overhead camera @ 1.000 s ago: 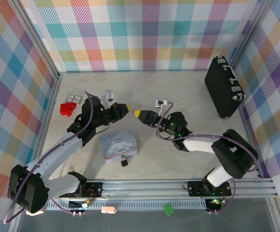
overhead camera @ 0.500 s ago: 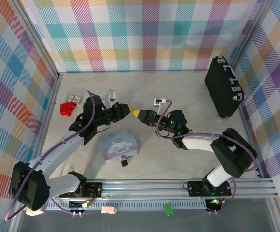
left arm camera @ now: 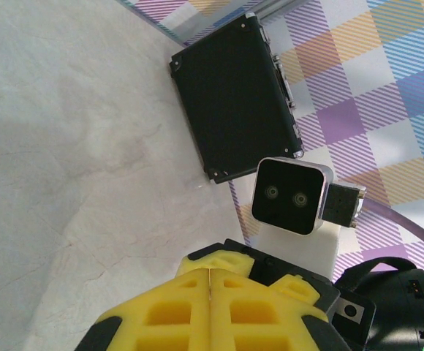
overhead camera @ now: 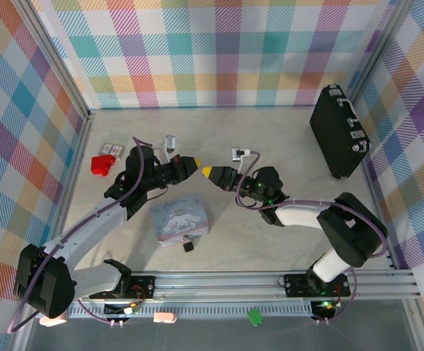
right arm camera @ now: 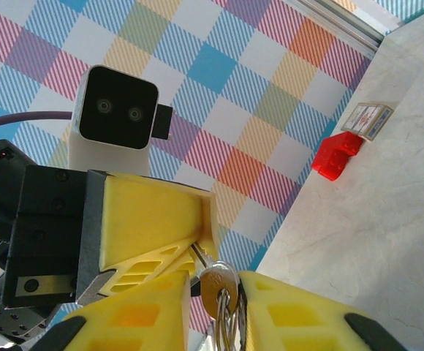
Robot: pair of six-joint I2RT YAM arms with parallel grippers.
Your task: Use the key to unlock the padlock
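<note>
Yellow left gripper [left arm camera: 208, 276] pinched together on key [right arm camera: 216, 282] blade, mid-air; right gripper [overhead camera: 207, 171] fingers flank key head, can't tell if clamped. Padlock [overhead camera: 188, 246] on table [overhead camera: 285, 139], just beside tin [overhead camera: 180, 219] near edge.

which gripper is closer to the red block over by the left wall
Left. The left gripper sits to the right of the red block. The right gripper meets it tip to tip from the far side, so it is farther from the block.

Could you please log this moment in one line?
left gripper: shut on key tip | right gripper: jaws flank key head, grip unclear | padlock: by near edge of tin
</note>
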